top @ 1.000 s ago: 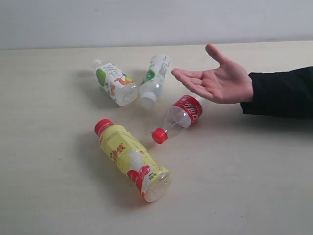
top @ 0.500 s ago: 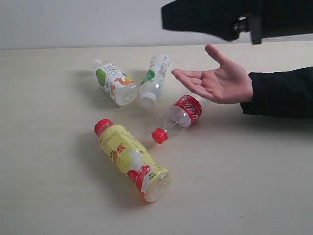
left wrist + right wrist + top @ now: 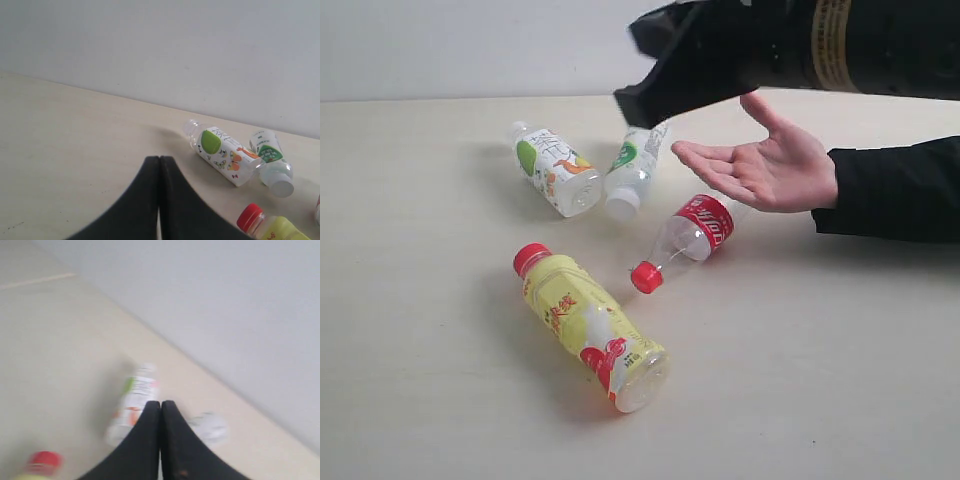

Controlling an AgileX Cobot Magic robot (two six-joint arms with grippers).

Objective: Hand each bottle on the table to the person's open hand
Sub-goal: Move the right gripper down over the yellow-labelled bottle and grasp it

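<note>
Spreading under everything, the table bears all four bottles, each lying on its side. The right gripper reaches in from the right above the hand, fingers pressed together and empty, its tip hanging over the far bottles. The left gripper shows only in its wrist view, likewise closed on nothing. The hand is palm up, fingers spread, just off the table. The yellow bottle lies nearest the camera. Two white-green bottles lie at the far side, one close beside the other. The clear bottle lies just below the hand's fingertips.
</note>
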